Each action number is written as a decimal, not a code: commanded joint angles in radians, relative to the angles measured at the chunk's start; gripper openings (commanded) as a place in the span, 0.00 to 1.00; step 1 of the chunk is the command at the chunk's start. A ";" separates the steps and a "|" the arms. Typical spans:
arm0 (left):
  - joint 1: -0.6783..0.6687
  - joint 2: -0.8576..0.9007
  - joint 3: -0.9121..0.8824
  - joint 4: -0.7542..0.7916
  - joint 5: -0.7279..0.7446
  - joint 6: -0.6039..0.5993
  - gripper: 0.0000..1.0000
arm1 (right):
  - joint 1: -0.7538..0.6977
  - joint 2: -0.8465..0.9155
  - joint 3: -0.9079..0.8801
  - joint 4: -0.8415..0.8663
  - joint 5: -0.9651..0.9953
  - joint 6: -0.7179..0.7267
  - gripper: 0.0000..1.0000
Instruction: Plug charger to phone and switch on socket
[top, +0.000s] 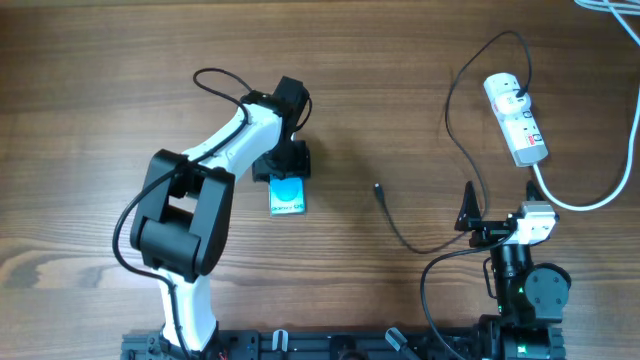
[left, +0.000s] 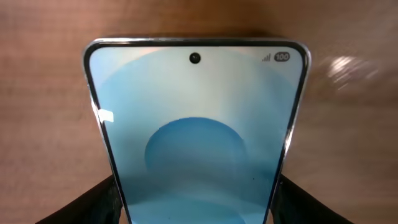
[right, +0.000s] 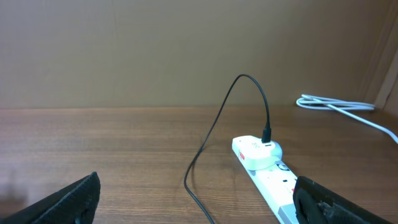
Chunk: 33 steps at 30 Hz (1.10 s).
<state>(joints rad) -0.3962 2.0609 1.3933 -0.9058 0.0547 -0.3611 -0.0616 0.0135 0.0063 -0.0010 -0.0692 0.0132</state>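
Teal screen marks the phone (top: 287, 194) in the overhead view: flat on the wood counter (top: 90, 90), left of centre, with the left gripper (top: 283, 162) over its upper end. The charger (top: 448, 100) runs as thin black cable from the socket (top: 517, 120) at top right and loops down. It ends in a connector tip (top: 377, 188) lying loose between the phone and the right gripper (top: 467, 212), well apart from the phone. A thick white cord (top: 590, 200) leaves the socket's near end; ignore it.

Left wrist: the phone fills the frame, camera hole at the far end. Black fingers (left: 93, 202) bear on both long edges, so the left gripper is closed to the phone's width and holding it. Grip looks centred, not skewed.

Right wrist: right gripper spread wide, nothing between its fingers. The charger's white plug (right: 256, 152) is already seated in the socket's far outlet, cable arching up and off to the left. Switch state is too small to tell.

My read: the step is shifting and turning the phone, then letting it go before the cable is gripped. To do it well:
- Squeeze firmly, keep the phone flat.
- Leave the white-strip end clear; that is likely the port end.
- The right gripper should take the cable just behind the tip, in line with the phone's long axis.
- Keep slack so the plug isn't tugged out.
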 joint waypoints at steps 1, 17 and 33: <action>0.002 0.071 -0.035 0.077 0.132 0.013 0.68 | -0.003 -0.009 -0.001 0.003 0.014 -0.010 1.00; 0.216 0.018 0.002 0.061 0.569 0.211 0.68 | -0.003 0.044 0.055 0.033 -0.296 0.305 1.00; 0.222 0.019 0.000 0.062 0.603 0.245 0.66 | 0.182 1.463 1.157 -0.789 -0.660 0.099 0.88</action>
<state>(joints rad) -0.1818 2.0708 1.3975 -0.8440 0.6376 -0.1352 0.0082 1.3598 1.1515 -0.8139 -0.6544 0.1764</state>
